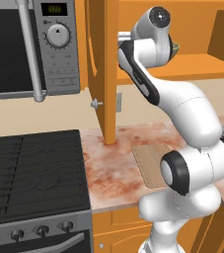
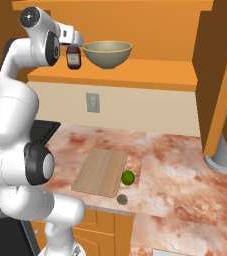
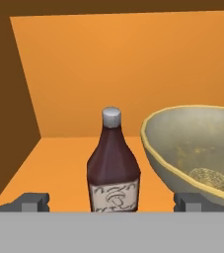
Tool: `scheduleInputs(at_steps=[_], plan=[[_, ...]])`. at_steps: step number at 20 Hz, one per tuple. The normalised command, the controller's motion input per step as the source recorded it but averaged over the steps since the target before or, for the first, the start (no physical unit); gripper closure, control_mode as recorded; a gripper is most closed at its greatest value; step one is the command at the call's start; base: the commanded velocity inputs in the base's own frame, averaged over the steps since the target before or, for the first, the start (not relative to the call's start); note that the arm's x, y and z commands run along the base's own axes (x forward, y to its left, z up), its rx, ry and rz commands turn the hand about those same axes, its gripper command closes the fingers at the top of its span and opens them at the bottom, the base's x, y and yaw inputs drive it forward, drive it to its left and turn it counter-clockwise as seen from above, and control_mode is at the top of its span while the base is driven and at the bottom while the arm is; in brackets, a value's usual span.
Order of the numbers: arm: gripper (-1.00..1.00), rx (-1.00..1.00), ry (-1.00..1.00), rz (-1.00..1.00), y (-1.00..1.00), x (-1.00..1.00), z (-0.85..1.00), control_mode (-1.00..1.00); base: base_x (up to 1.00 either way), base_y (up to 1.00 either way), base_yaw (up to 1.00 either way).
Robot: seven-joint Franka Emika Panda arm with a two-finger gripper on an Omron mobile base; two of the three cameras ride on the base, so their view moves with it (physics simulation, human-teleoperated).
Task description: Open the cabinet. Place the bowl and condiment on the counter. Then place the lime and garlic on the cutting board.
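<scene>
Gripper [image 3: 111, 201] fingers spread wide, empty; upright condiment bottle [image 3: 113, 170] dead ahead between tips, bowl [image 3: 197, 148] just beside it.

The gripper [image 3: 111, 202] pointed into the open cabinet [image 3: 123, 64], its fingertips [image 3: 34, 201] standing either side of the condiment [image 3: 113, 168] straight ahead on the shelf. The bowl [image 3: 197, 153] sat just right of the bottle. Far below the hand, the lime [image 2: 128, 177] and garlic [image 2: 122, 200] lay on the counter [image 2: 185, 170] beside the cutting board [image 2: 101, 171].
</scene>
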Motion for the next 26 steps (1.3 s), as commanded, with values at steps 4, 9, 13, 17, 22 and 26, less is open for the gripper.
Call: scheduleInputs(at_steps=[4, 9, 13, 17, 22, 26], plan=[[-1.00, 0.00, -0.01, 0.00, 0.00, 0.20, -0.04, -1.00, 0.00, 0.00, 0.00], [-1.00, 0.00, -0.01, 0.00, 0.00, 0.20, -0.02, -1.00, 0.00, 0.00, 0.00], [-1.00, 0.00, -0.01, 0.00, 0.00, 0.17, 0.00, -1.00, 0.00, 0.00, 0.00], [-1.00, 0.00, -0.01, 0.00, 0.00, 0.16, 0.00, -1.00, 0.00, 0.00, 0.00], [-1.00, 0.00, -0.01, 0.00, 0.00, 0.15, 0.00, -1.00, 0.00, 0.00, 0.00], [-1.00, 0.00, 0.00, 0.00, 0.00, 0.14, 0.00, -1.00, 0.00, 0.00, 0.00]])
